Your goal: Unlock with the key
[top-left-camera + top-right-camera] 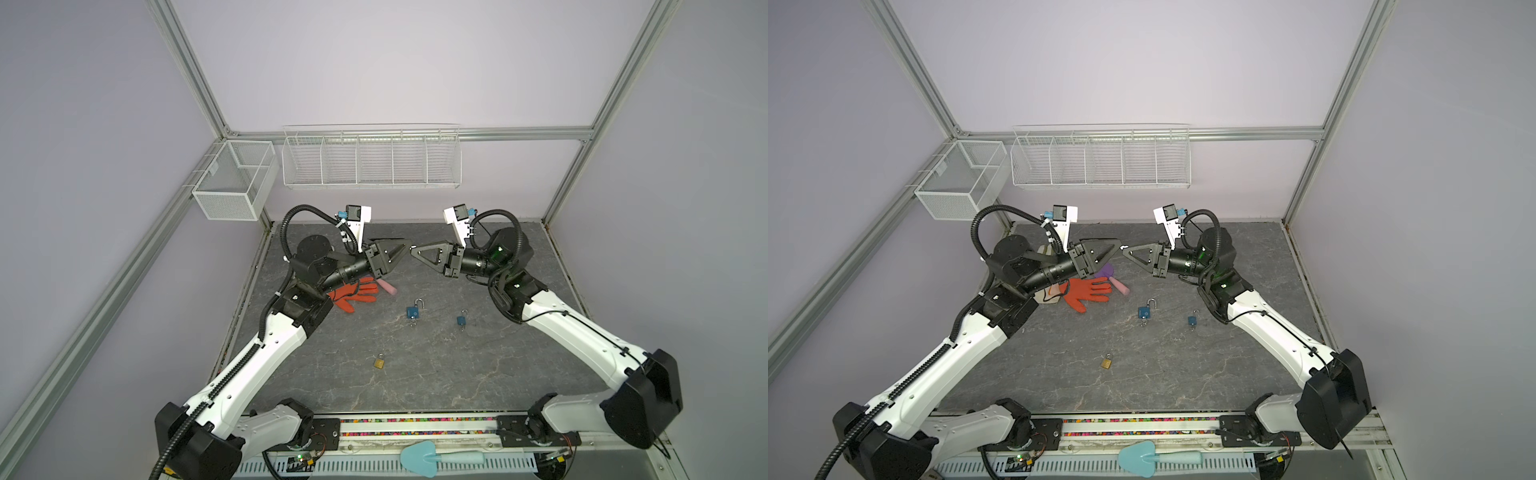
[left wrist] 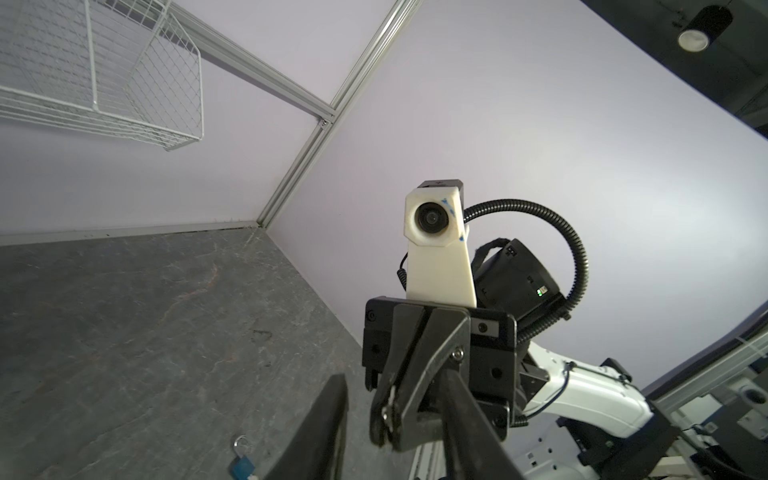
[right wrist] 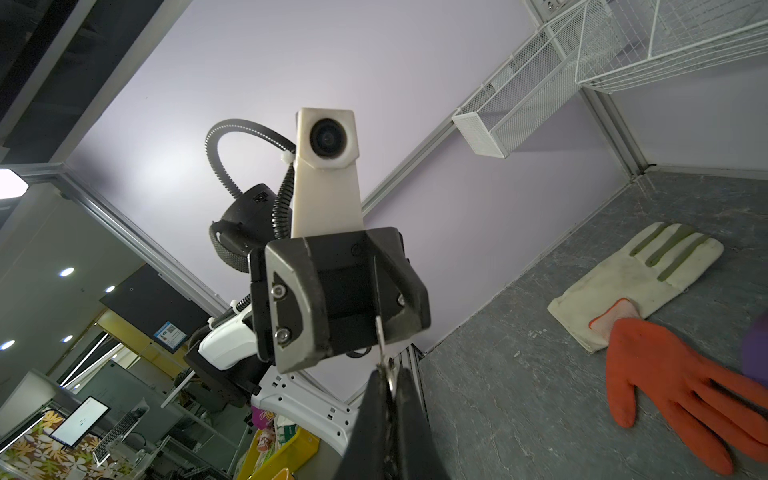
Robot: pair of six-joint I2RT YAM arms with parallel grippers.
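Note:
A small silver key (image 3: pixel 380 338) is pinched at the tips of my right gripper (image 3: pixel 388 374), which is shut on it high above the table. In both top views the key (image 1: pixel 413 248) sits where the two grippers meet. My left gripper (image 1: pixel 406 245) faces the right gripper (image 1: pixel 415 252) tip to tip, its jaws open on either side of the right gripper's tips (image 2: pixel 388 411). On the table lie a blue padlock (image 1: pixel 414 311) with its shackle raised, a smaller blue padlock (image 1: pixel 461 320) and a brass padlock (image 1: pixel 379 362).
An orange glove (image 1: pixel 357 295), a white glove (image 3: pixel 640 278), a pink piece (image 1: pixel 387 286) and a purple object (image 1: pixel 1106 271) lie under the left arm. White wire baskets (image 1: pixel 370 162) hang on the back wall. A teal shovel (image 1: pixel 419 457) lies beyond the front rail.

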